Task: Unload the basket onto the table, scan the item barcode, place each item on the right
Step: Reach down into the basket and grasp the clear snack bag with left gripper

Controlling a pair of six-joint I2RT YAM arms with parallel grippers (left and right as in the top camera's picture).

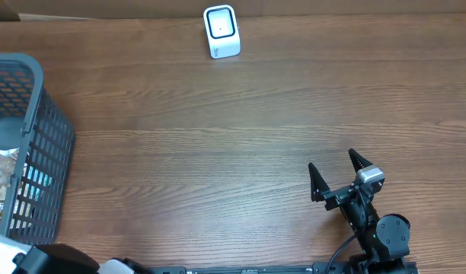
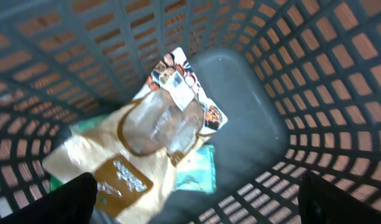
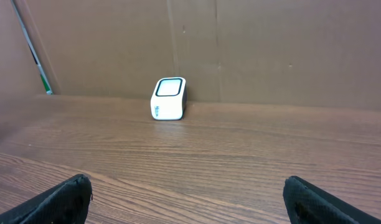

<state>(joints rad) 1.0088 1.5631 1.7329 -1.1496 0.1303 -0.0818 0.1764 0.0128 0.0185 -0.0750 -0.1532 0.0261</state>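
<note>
While poised over a tan pouch (image 2: 147, 146) in the grey basket (image 2: 315, 93): left gripper (image 2: 195, 183), jaws spread, empty; right gripper (image 1: 332, 160), spread wider, above the table (image 1: 218, 152), facing the white scanner (image 1: 221, 31).

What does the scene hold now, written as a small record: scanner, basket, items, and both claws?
scanner: white, upright, at the far edge of the table
basket: grey, at the left side
items: tan pouch lying over a colourful packet and a teal packet
left claw: open, above the items in the basket
right claw: open, holding nothing, facing the scanner
</note>
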